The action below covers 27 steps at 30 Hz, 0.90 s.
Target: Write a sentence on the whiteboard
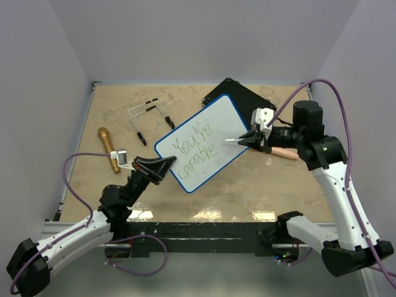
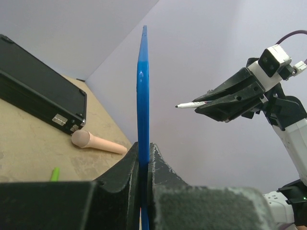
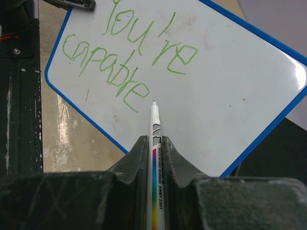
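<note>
We see the board (image 1: 207, 142) mid-bench (image 1: 278, 185), between our two grippers.
Our left gripper (image 1: 166, 167) clamps the board's near-left edge. Our right gripper (image 1: 245, 140), to the right, holds the marker (image 1: 232, 140), its tip near the sentence (image 1: 195, 146). The case (image 1: 238, 93) lies behind the board, with a tool (image 1: 110, 150) and a wire frame (image 1: 148, 117) to its left.

Black rect. case (image 1: 238, 88) w/ metal latch is laid flat at far centre-right of tan tabletop (image 1: 272, 185); peach rod w/ rounded end (image 2: 98, 142) is seen just beside its corner. Thin wire frame w/ black tips (image 1: 144, 106) is placed far left-centre, brown wooden rod w/ rounded head (image 1: 105, 137) nearby to its left. Small green obj. (image 2: 55, 173) is noted on tabletop, type not discernible.
</note>
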Each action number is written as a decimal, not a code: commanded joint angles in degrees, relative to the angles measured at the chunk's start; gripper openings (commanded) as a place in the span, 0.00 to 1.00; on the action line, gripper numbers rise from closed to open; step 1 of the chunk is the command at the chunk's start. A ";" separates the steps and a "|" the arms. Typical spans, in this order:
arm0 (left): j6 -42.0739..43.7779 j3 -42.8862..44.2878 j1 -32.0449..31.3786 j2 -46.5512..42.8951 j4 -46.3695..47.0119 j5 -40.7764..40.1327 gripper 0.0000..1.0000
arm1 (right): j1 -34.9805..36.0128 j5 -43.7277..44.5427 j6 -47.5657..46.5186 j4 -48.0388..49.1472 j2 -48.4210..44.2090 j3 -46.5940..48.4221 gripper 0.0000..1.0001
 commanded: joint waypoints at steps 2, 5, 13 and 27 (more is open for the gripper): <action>-2.11 1.22 0.22 -1.01 6.39 1.04 0.00 | -0.15 -1.37 -0.79 0.73 -1.15 -0.72 0.00; -2.10 1.05 0.22 -1.10 6.21 1.13 0.00 | -0.24 -1.54 -0.79 0.73 -0.89 -0.80 0.00; -1.84 0.96 0.22 -0.92 5.95 1.30 0.00 | -0.24 -2.15 -1.59 0.29 -0.80 -1.07 0.00; -1.66 0.79 0.22 -1.63 5.77 1.04 0.00 | -0.15 -2.86 -2.46 0.38 -1.32 -2.30 0.00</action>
